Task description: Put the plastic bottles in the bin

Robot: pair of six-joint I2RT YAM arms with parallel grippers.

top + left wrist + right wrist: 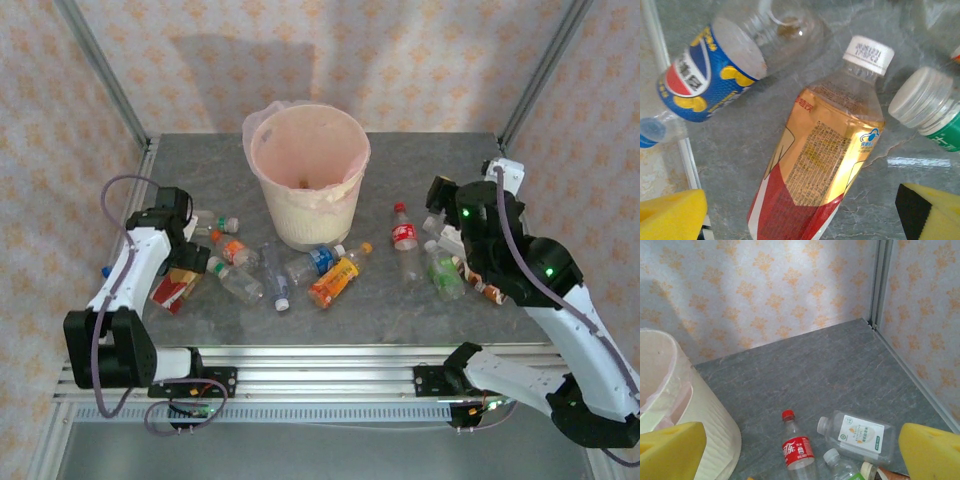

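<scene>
The cream bin (305, 175), lined with a pinkish bag, stands at the back middle of the table. Several plastic bottles lie in front of it and to both sides. My left gripper (180, 272) hangs open over a gold-and-red labelled bottle (820, 165) with a white cap; its yellow pads (670, 215) stand to either side of the bottle's lower end, apart from it. A Pepsi bottle (705, 80) and a green-labelled bottle (930, 107) lie beside it. My right gripper (800, 455) is open above a red-capped cola bottle (799, 450) and a clear white-labelled bottle (857, 435).
The bin's wall (685, 430) rises at the left of the right wrist view. An orange bottle (335, 282) and a blue-labelled bottle (315, 260) lie in front of the bin. Metal frame posts and patterned walls close the back and sides.
</scene>
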